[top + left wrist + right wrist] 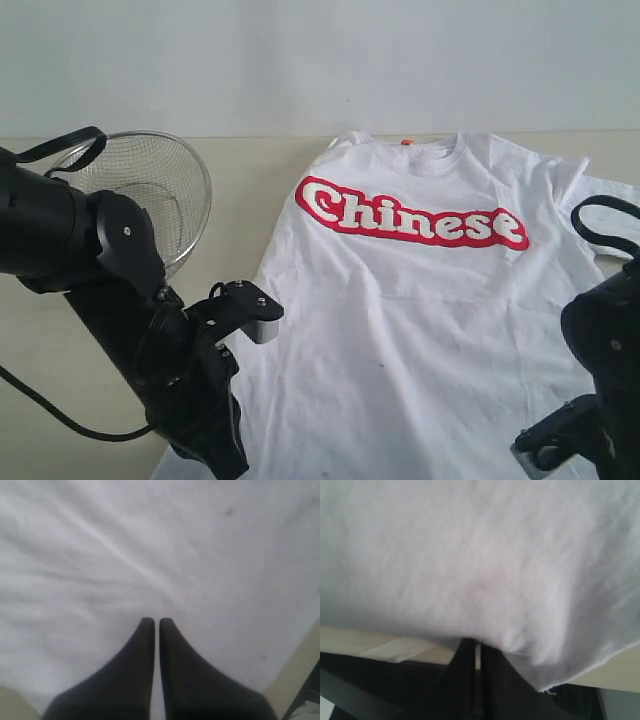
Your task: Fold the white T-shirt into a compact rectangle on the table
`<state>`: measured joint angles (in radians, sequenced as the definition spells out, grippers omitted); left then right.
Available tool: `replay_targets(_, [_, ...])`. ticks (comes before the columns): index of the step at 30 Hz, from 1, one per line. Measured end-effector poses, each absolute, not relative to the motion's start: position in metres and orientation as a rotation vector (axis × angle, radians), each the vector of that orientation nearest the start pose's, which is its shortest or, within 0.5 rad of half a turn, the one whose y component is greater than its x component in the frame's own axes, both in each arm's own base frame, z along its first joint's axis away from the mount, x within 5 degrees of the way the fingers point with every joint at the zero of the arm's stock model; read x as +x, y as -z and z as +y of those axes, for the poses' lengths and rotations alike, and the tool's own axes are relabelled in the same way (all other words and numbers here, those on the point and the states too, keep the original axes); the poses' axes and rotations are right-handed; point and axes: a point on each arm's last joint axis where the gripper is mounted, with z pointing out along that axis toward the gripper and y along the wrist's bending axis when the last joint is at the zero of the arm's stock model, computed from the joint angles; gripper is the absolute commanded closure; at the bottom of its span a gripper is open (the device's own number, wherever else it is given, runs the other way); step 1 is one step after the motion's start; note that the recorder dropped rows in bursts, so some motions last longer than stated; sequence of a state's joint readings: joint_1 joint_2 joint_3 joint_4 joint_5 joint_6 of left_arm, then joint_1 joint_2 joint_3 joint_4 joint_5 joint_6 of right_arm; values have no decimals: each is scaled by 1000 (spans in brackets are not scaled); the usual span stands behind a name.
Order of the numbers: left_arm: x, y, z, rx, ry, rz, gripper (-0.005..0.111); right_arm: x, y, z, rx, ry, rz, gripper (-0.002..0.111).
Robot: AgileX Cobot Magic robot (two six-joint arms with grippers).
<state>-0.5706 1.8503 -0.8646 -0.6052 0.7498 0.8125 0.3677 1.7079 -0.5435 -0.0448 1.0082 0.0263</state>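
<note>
The white T-shirt point(420, 300) is lying spread, print up, on the table point(255, 170), with nothing folded yet; the first grasp is seemingly being set up. The left gripper point(156, 625) and right gripper point(477, 647) are near its lower hem with fingers together; whether either is pinching cloth, I cannot tell. The next move calls for a sure hold on the hem.

Lightly creased T-shirt point(420, 330) soft matt woven cloth, table point(50, 340) smooth matt beige top, basket point(160, 185) shiny fine metal wire mesh.
</note>
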Motion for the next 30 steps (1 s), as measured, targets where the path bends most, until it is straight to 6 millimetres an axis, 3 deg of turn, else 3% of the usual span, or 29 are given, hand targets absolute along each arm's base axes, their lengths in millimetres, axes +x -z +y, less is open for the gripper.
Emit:
replay_targets(4, [223, -118, -186, 1393, 639, 2796, 102, 164, -112, 61, -709, 181, 3544, 108])
replay_targets(10, [223, -118, -185, 1406, 634, 2796, 102, 171, -137, 78, -617, -130, 3353, 108])
replay_targets(14, [224, -117, -186, 1395, 621, 2785, 102, 175, -142, 87, -568, -287, 3275, 108])
replay_targets(30, [225, -117, -186, 1382, 615, 2786, 102, 176, -123, 94, -588, -299, 3338, 108])
